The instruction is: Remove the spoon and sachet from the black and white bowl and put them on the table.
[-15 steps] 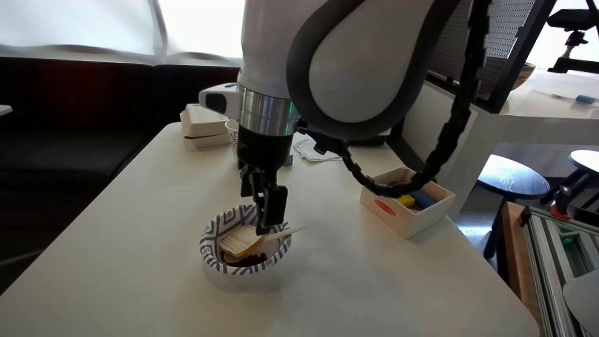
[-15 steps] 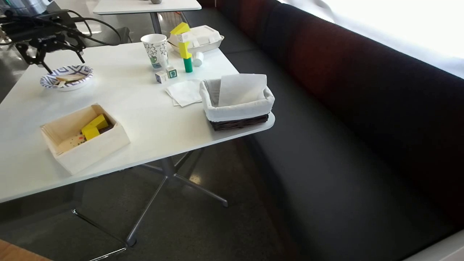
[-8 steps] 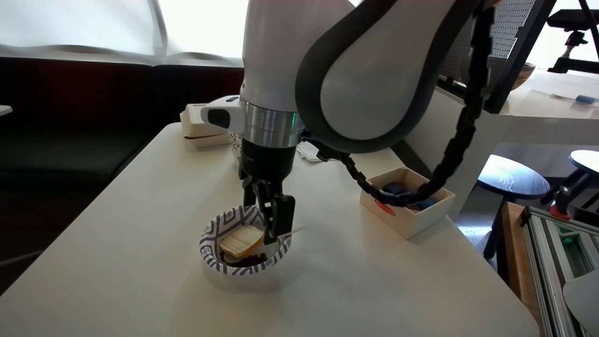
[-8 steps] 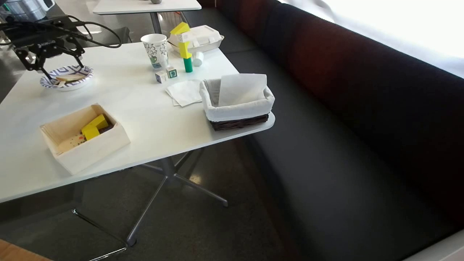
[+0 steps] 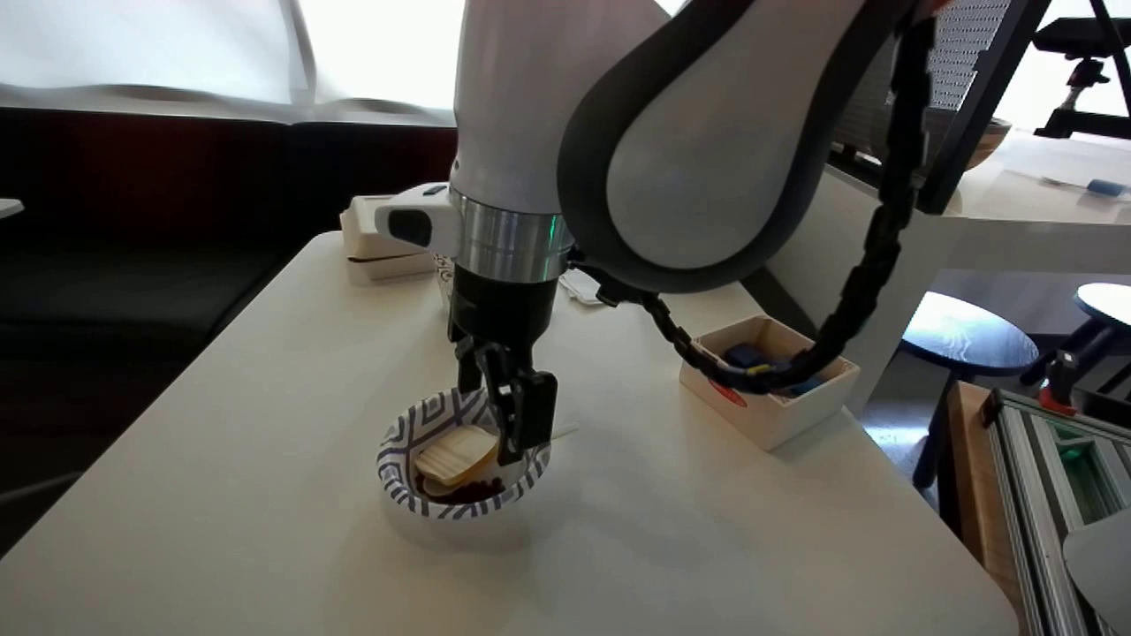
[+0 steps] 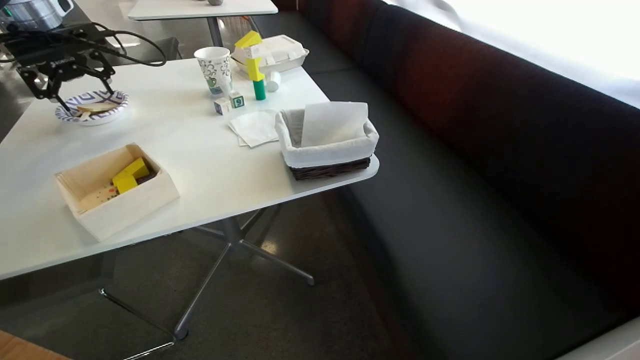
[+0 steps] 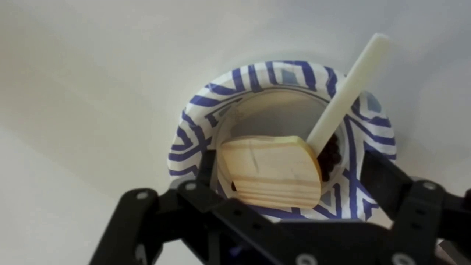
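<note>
1. The round, shallow, white bowl (image 7: 250, 77), dark-blue stripes all round its rim, stands upright on the large, pale off-white rectangular table (image 5: 230, 459).
2. The flat, squarish, tan-beige sachet (image 7: 276, 171), grained like wood, lies inside the bowl.
3. The slim, white, plastic-looking spoon (image 7: 347, 97) is in the bowl too: its handle crosses the rim and sticks out beyond it, while the lower end goes out of sight at the sachet's edge.
4. Round, dark-brown pieces (image 7: 330, 156) — too small to name — sit on the bowl's floor, just beside the sachet.
5. The black, two-fingered gripper (image 6: 89, 101) points down at the bowl. Its fingers (image 7: 384, 180) are released and spread wide; in the wrist view one stands to each side of the sachet. I cannot tell whether a tip touches the bowl.
6. In an exterior view, the white paper cup (image 6: 214, 70) with a swirling print stands to the right of the bowl, well apart from it.
7. Nearer that camera than the bowl is the pale, open, rectangular wooden box (image 6: 132, 210), holding yellow blocks (image 6: 126, 184).
8. Farther from the bowl than the cup — the dark-brown wicker basket (image 6: 327, 155) with a white cloth lining.
</note>
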